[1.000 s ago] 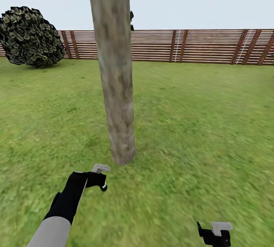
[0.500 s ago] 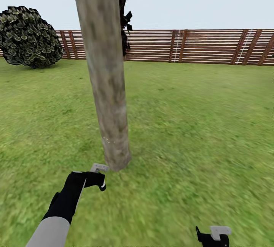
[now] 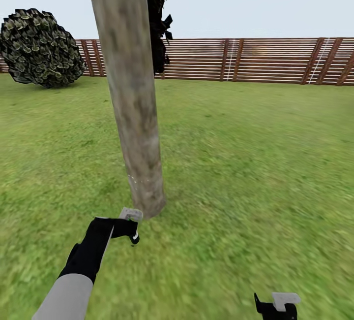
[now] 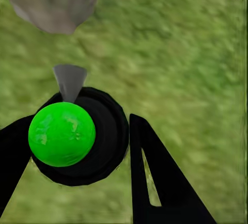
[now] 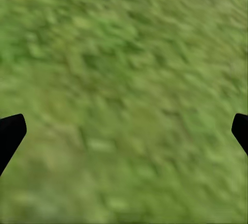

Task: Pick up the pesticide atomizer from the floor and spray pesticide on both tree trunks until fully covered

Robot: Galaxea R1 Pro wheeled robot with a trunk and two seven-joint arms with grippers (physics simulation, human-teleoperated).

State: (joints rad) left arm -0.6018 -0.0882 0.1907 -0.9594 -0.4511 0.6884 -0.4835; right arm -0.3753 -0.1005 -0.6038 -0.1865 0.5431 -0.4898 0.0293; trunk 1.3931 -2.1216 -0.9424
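So the tree trunk (image 3: pixel 133 113) is now seen nearer and further toward the left of the head view than a second ago, and since the fence and bush far behind have hardly shifted (more dark foliage (image 3: pixel 158 19) is seen behind the trunk), that's best put down to the camera and base being moved, not the tree. A few pale specks (image 3: pixel 135 178) can be made out low on the bark, which weren't visible a second ago, so the spraying seems to have been started, but most of the trunk is plainly left bare.

The sprayer (image 4: pixel 72 131) is held in the left pincer (image 3: pixel 129 226), which is clenched around it: in the left wrist view the bright green cap and dark body are gripped between the black fingers (image 4: pixel 160 182), with the grey nozzle pointed at the base of the trunk. In the head view the left pincer's own grey bracket is seen just beside the foot of the tree.

The right pincer (image 3: pixel 276 307) is hung low over the grass (image 3: pixel 255 162), released, nothing held; its fingertips are spread wide in the right wrist view.

Fence (image 3: pixel 265 59) and bush (image 3: pixel 39 47) are seen well back. The second tree can't be judged from here.
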